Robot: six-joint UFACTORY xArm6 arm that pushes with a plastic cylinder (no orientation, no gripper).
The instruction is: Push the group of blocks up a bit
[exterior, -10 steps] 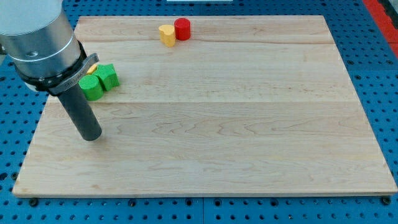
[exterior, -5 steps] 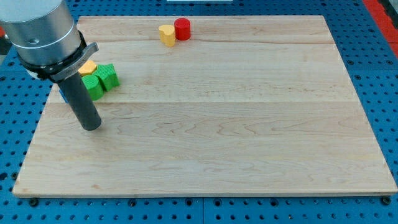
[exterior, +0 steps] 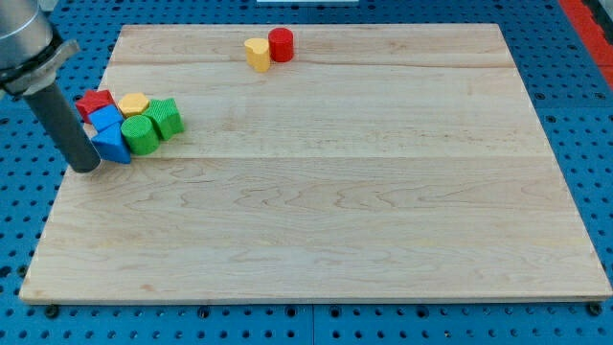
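A tight group of blocks lies near the board's left edge: a red star-shaped block (exterior: 93,101), a yellow block (exterior: 133,103), a blue block (exterior: 105,119), a blue triangular block (exterior: 113,144), a green round block (exterior: 141,135) and a green block (exterior: 165,117). My tip (exterior: 86,167) rests on the board just left of and below the blue triangular block, close to or touching it. The rod rises to the view's upper left.
A yellow heart-shaped block (exterior: 257,53) and a red cylinder (exterior: 281,44) sit side by side near the board's top edge, far from the group. The wooden board (exterior: 335,192) lies on a blue perforated table (exterior: 29,240).
My tip has moved left and up, from below the green blocks to the group's lower left corner. The red and blue blocks, hidden before by the arm, now show.
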